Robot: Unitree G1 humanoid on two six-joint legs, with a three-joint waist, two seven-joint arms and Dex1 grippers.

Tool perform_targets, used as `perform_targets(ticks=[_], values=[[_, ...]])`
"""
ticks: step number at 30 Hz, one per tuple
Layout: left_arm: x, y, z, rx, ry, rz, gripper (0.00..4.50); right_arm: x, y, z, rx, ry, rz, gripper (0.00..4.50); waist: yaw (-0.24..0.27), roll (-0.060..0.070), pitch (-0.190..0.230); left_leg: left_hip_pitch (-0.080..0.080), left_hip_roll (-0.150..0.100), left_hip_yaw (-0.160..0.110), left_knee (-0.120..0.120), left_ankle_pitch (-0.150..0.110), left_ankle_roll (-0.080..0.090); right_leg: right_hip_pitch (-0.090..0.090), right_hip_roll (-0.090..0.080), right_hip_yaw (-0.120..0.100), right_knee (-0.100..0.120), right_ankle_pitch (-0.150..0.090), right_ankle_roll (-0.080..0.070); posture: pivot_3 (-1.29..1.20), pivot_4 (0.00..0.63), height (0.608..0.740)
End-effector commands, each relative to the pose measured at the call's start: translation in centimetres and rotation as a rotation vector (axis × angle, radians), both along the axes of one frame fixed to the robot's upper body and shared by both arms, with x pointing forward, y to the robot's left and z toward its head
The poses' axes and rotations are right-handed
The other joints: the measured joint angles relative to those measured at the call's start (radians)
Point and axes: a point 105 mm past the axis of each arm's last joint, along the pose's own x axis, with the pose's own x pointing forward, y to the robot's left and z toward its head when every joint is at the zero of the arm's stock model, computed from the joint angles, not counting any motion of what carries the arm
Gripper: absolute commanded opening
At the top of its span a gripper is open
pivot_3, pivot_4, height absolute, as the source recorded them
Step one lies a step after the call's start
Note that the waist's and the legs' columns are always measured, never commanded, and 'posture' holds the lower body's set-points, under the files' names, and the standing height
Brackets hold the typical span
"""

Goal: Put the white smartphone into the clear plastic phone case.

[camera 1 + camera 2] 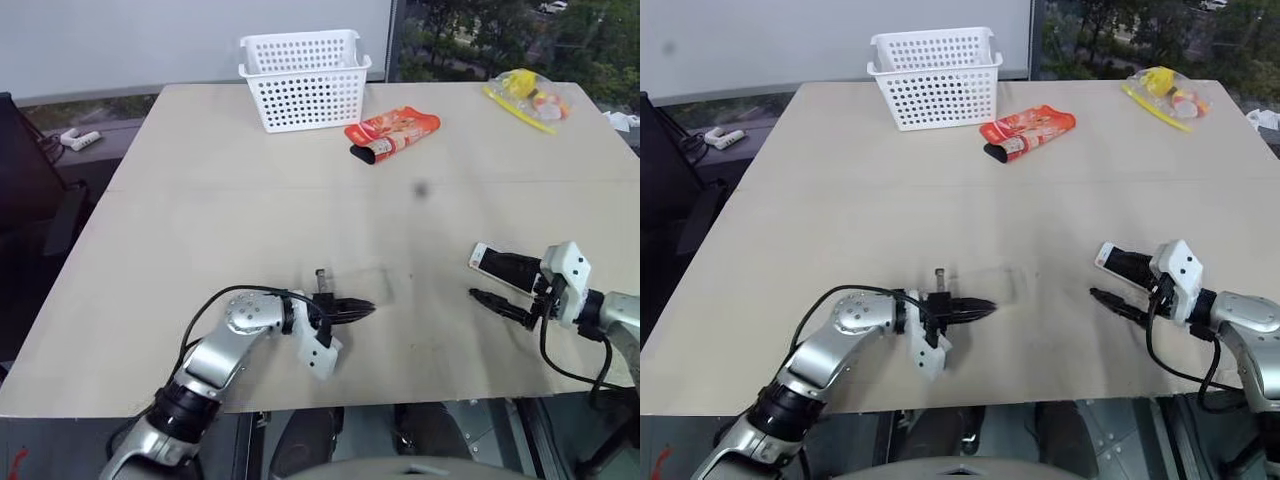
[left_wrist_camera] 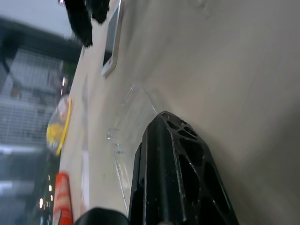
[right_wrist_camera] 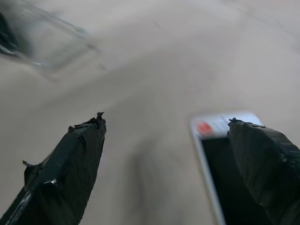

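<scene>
The white smartphone (image 1: 484, 258) lies flat, screen up, near the table's right front. My right gripper (image 1: 483, 278) stands open around its near end. One finger (image 3: 262, 159) is over the black screen, and the other finger (image 3: 70, 164) is over bare table beside it. The clear plastic phone case (image 1: 352, 284) lies flat at the front middle of the table, faint against the wood. My left gripper (image 1: 362, 308) points right with its fingers (image 2: 173, 159) together, shut on the case's near edge (image 2: 123, 136).
A white perforated basket (image 1: 305, 80) stands at the back middle. A red snack pouch (image 1: 392, 133) lies to its right, and a yellow-and-clear bag (image 1: 527, 96) sits at the back right corner. The table's front edge (image 1: 420, 395) runs just below both grippers.
</scene>
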Motion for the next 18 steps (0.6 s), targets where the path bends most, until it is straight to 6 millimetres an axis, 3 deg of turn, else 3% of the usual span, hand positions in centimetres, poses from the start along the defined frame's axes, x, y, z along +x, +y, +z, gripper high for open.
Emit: perform_targets(ticks=[1, 5, 7, 15, 18], values=[[0.7, -1.2, 0.8, -0.016, -0.079, -0.047, 1.58, 1.2, -1.6, 1.3, -0.029, -0.032, -0.077, 4.5, 0.002, 0.0, 0.0, 0.0, 0.0, 0.0, 0.0, 0.0, 0.0, 0.0, 0.0, 0.0, 0.0, 0.0, 0.001, 0.0, 0.15, 0.74], [1.2, -1.5, 1.4, -0.038, -0.144, -0.055, 3.52, 2.1, -2.9, 0.8, -0.083, -0.008, -0.126, 4.5, 0.002, 0.0, 0.0, 0.0, 0.0, 0.0, 0.0, 0.0, 0.0, 0.0, 0.0, 0.0, 0.0, 0.001, 0.002, 0.0, 0.15, 0.74], [0.6, -1.3, 1.9, -0.051, -0.155, -0.086, 4.45, 2.3, -3.4, 0.1, -0.13, 0.01, -0.132, 4.5, 0.002, 0.0, 0.0, 0.0, 0.0, 0.0, 0.0, 0.0, 0.0, 0.0, 0.0, 0.0, 0.0, 0.002, 0.002, 0.0, 0.15, 0.74], [-3.0, 2.1, 4.8, -0.145, -0.01, -0.072, 4.45, 1.4, -4.7, -2.3, -0.178, 0.164, -0.111, 4.5, 0.003, 0.001, 0.0, 0.0, 0.001, -0.001, -0.001, 0.0, 0.001, 0.0, -0.003, -0.001, 0.0, 0.0, 0.0, 0.0, 0.15, 0.74], [-2.4, 3.7, 8.0, -0.375, 0.141, 0.124, 4.45, 0.9, -5.2, -3.1, -0.157, 0.236, -0.107, 4.5, 0.005, 0.001, 0.0, 0.0, 0.001, -0.001, 0.0, 0.0, 0.001, 0.001, -0.005, -0.002, 0.0, 0.0, 0.0, 0.0, 0.15, 0.74]])
